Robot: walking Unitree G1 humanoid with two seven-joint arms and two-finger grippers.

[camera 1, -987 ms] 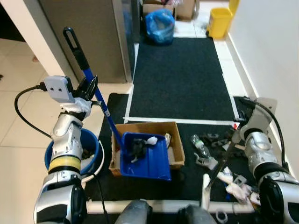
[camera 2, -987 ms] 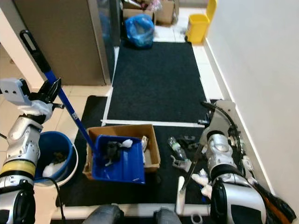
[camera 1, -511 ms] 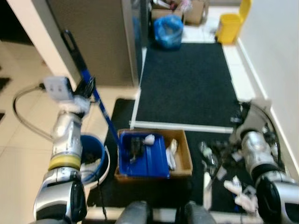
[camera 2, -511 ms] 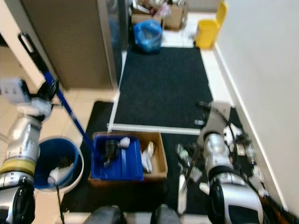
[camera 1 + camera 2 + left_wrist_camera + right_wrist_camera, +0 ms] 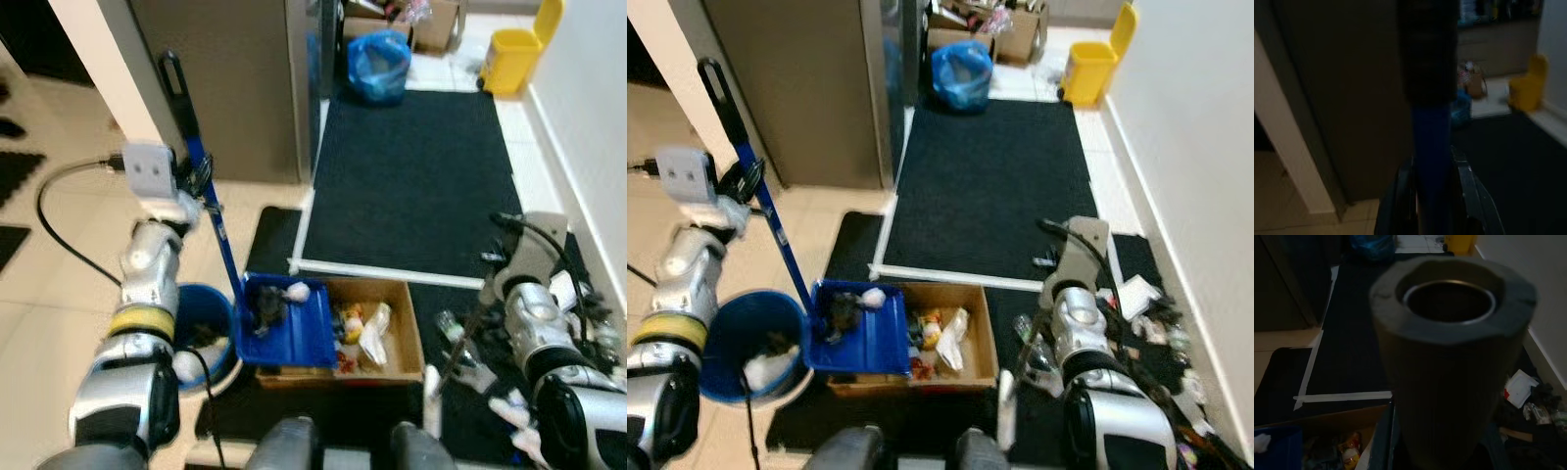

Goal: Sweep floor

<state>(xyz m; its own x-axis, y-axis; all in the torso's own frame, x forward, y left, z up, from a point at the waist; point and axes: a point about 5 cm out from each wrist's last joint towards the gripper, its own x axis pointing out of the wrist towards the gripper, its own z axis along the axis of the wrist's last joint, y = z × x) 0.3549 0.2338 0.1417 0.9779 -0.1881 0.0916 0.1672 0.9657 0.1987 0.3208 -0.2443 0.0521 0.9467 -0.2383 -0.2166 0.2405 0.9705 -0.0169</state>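
Left gripper [image 5: 743,183] grips the blue dustpan [image 5: 854,333] over the cardboard box [image 5: 982,354].

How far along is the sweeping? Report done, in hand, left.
Done: some rubbish already lies in the cardboard box.
In hand: the left gripper holds the blue dustpan by its long handle, with debris still in it, over the box's left end by the blue bucket. The right gripper holds the broom handle.
Left: litter remains on the mat by the wall.
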